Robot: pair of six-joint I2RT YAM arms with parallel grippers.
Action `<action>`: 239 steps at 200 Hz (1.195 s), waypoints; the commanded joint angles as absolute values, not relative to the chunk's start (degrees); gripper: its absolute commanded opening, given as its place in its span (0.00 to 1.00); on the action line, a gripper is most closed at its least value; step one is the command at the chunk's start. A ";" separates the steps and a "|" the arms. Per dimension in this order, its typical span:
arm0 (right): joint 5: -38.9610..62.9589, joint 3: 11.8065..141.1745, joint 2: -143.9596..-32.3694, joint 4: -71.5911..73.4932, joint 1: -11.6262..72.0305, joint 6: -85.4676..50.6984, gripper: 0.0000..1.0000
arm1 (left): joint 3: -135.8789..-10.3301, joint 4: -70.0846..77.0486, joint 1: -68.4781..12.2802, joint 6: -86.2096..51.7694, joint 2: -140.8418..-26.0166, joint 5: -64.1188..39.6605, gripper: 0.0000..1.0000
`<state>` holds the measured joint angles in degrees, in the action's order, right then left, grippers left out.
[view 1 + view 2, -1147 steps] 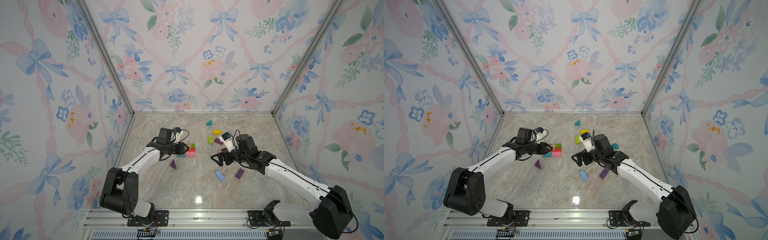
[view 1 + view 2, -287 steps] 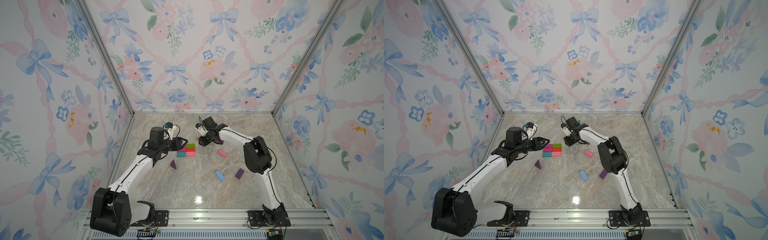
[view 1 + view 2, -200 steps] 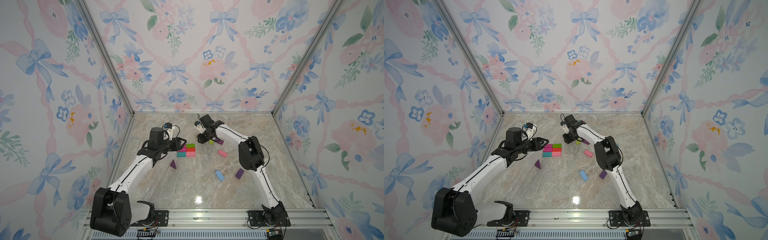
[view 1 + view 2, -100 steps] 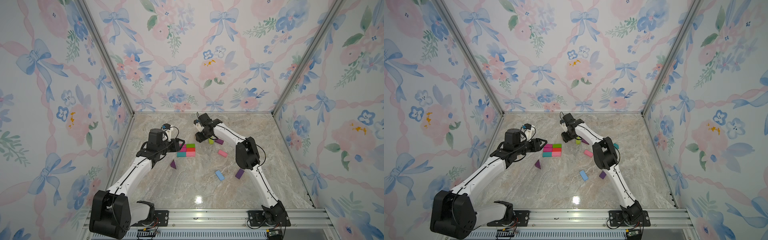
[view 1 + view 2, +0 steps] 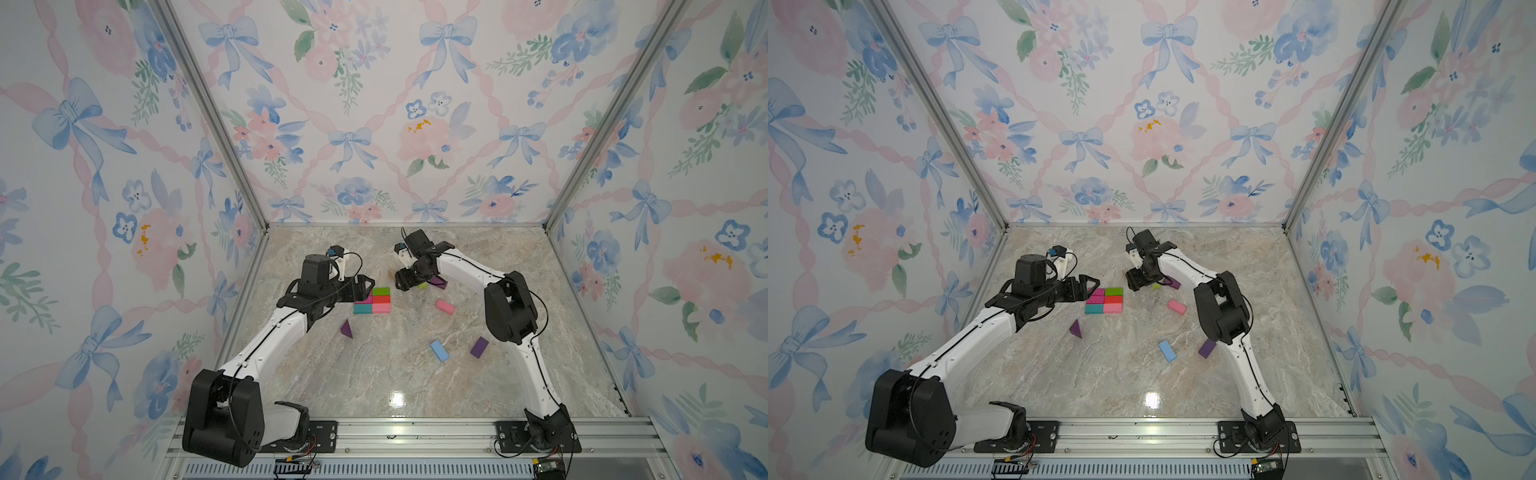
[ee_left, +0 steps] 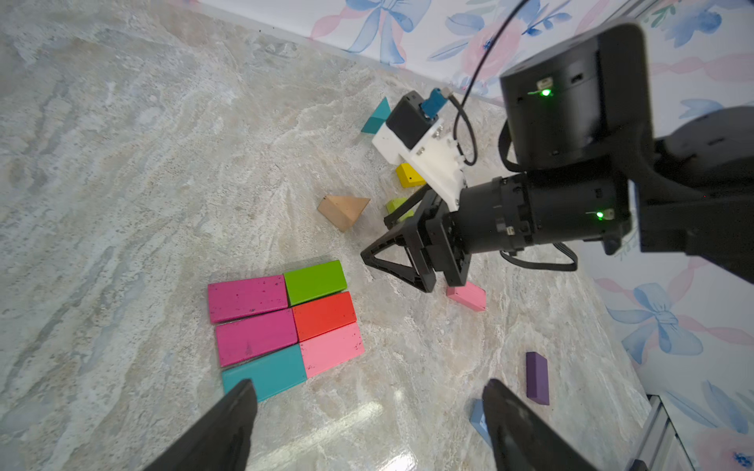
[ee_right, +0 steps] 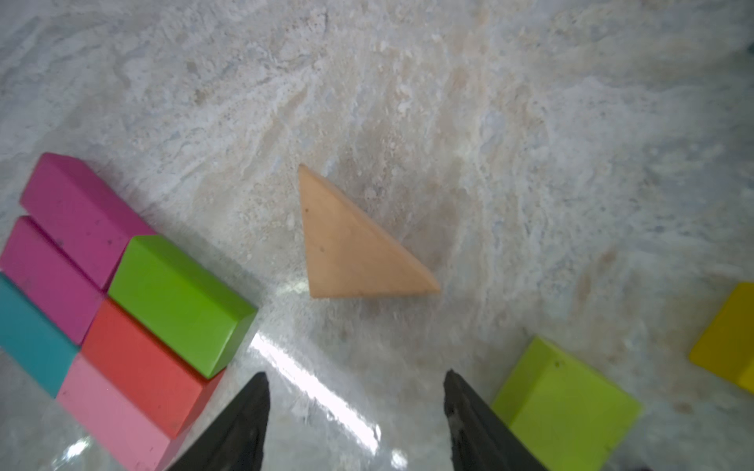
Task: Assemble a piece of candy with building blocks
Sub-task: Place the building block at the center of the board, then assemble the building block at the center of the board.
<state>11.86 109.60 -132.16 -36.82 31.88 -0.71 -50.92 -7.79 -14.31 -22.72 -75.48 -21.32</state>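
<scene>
Left wrist view: the finished part of the building blocks is a flat slab (image 6: 285,322) of six bricks laid edge to edge: two magenta, green, red, pink and teal. It lies on the marble table (image 6: 122,163), with bare surface all along its magenta side. The left gripper (image 6: 367,385) hangs by the teal corner, fingers spread wide and empty. The right gripper (image 6: 374,238) sits just past the green brick, fingers apart, pinching nothing. The tan triangle (image 7: 351,244) lies ahead of its tips, clear of them and of the slab.

In a top view, a pink brick (image 5: 445,306), blue brick (image 5: 439,350), purple brick (image 5: 479,347) and purple triangle (image 5: 346,329) lie scattered, with a wide bare stretch of table toward the front rail.

A lime brick (image 7: 567,403) is partly covered by a right finger. The yellow brick (image 7: 730,338) is cut off at the frame edge. The teal triangle (image 6: 377,116) is half hidden behind the right arm's camera.
</scene>
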 commanded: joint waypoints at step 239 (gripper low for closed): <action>16.78 47.67 -77.44 -8.14 24.62 -11.63 0.99 | -90.50 -11.68 -31.48 -29.20 -125.73 14.34 0.95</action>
